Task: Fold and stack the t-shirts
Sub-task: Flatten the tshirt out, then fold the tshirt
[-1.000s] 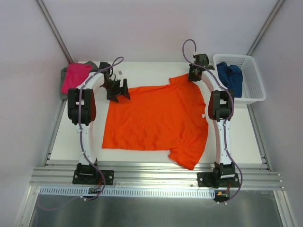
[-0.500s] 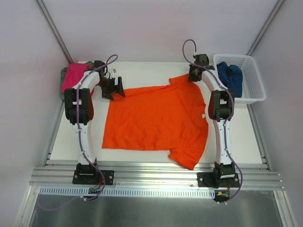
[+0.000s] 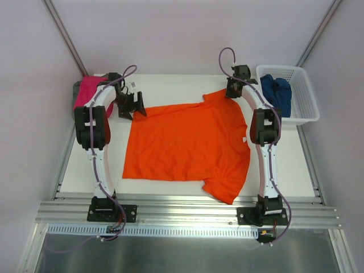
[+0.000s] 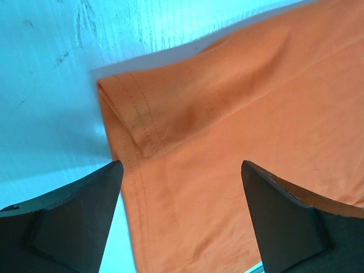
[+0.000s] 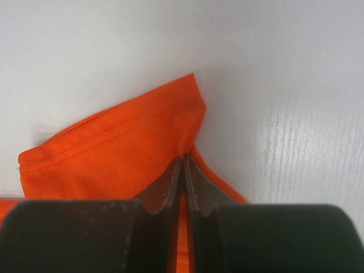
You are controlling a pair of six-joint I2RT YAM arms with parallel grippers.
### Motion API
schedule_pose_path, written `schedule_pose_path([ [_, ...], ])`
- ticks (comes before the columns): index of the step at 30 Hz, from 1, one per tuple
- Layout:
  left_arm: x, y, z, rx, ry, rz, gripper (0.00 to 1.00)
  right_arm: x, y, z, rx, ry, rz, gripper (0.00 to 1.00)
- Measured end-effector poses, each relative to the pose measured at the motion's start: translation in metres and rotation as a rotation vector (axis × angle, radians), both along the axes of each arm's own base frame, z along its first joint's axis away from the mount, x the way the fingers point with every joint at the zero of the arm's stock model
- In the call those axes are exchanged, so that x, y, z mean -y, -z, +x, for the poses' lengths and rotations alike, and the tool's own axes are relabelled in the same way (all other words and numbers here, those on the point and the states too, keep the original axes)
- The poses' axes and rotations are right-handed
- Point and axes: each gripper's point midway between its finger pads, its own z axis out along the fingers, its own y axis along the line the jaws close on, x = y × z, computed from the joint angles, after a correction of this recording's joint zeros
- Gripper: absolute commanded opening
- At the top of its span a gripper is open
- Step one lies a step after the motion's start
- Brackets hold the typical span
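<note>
Far hem corner of orange t-shirt (image 3: 187,142) lies under left tool (image 4: 181,170), jaws apart; right tool (image 5: 183,165) clamped on far sleeve.

The orange t-shirt (image 3: 182,142) is matt, finely knit cloth; the table (image 3: 182,85) looks white, faintly wood-grained.

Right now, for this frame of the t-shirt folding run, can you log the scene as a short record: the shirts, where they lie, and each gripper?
orange t-shirt: spread flat on the table, collar toward the right
left gripper: open over the shirt's far left corner, holding nothing
right gripper: shut on the orange t-shirt's far sleeve edge
pink t-shirt: far left table corner, lying on the grey t-shirt
dark blue t-shirt: inside the white basket, far right
</note>
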Motion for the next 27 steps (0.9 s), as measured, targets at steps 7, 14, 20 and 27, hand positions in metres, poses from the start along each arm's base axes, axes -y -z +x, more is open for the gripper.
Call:
schedule_pose_path([
  [7,0.0,-0.004,0.005,0.018,0.001,0.003,0.84,0.0,0.0,0.0,0.0,-0.001,0.0,0.08],
  [14,0.0,-0.003,0.006,0.017,0.001,0.003,0.83,-0.001,0.0,0.0,0.0,-0.001,0.0,0.08],
  [20,0.002,0.007,0.012,0.009,0.004,-0.006,0.78,0.0,0.0,0.0,0.0,-0.001,0.0,0.08],
  [27,0.004,0.009,0.015,0.015,0.012,-0.011,0.61,0.0,0.0,0.0,0.0,-0.001,0.0,0.08],
])
